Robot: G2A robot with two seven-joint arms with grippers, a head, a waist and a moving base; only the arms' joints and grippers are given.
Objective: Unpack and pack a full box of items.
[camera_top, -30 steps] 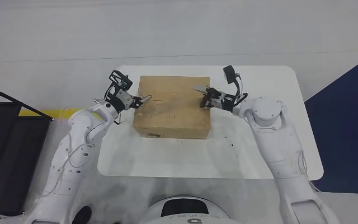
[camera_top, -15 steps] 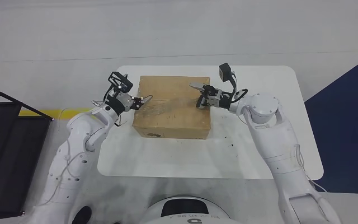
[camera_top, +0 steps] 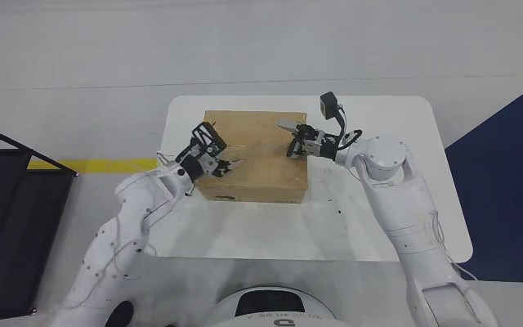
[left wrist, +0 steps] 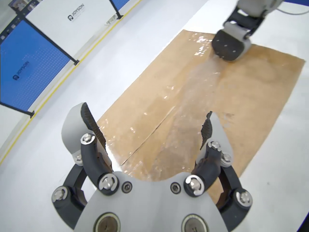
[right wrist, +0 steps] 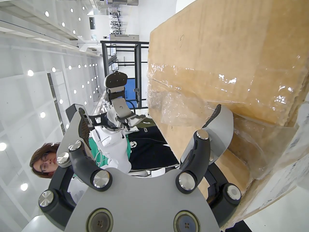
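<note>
1. The left arm [camera_top: 139, 204] slants up from the near left with its elbow bent and its wrist over the near-left part of the box [camera_top: 253, 159]. The left jaws are released and hold nothing. Their tips hang just above the box top and point along it toward the right jaws.
2. The box is shut and lies directly under the left jaws, reaching across to the right jaws. Its seam [left wrist: 149, 134] runs out from between the left jaws, under glossy tape [left wrist: 188, 92], to the right jaws at the far end.
3. Left of the left jaws, the box's left edge is near and the tabletop [camera_top: 270, 233] ends just beyond it, so room there is narrow. On the robot's side of both jaws, past the box's near edge, lies a wide bare strip.
4. The right arm [camera_top: 392, 188] comes from the near right with its forearm pointing left at the box's right end. The right jaws are released and grasp nothing. One finger [right wrist: 218, 118] lies on the tape at the seam's end, and the other [right wrist: 80, 124] stands free of the box.
5. Right of the right jaws, the tabletop stretches broad to its rounded edge.
</note>
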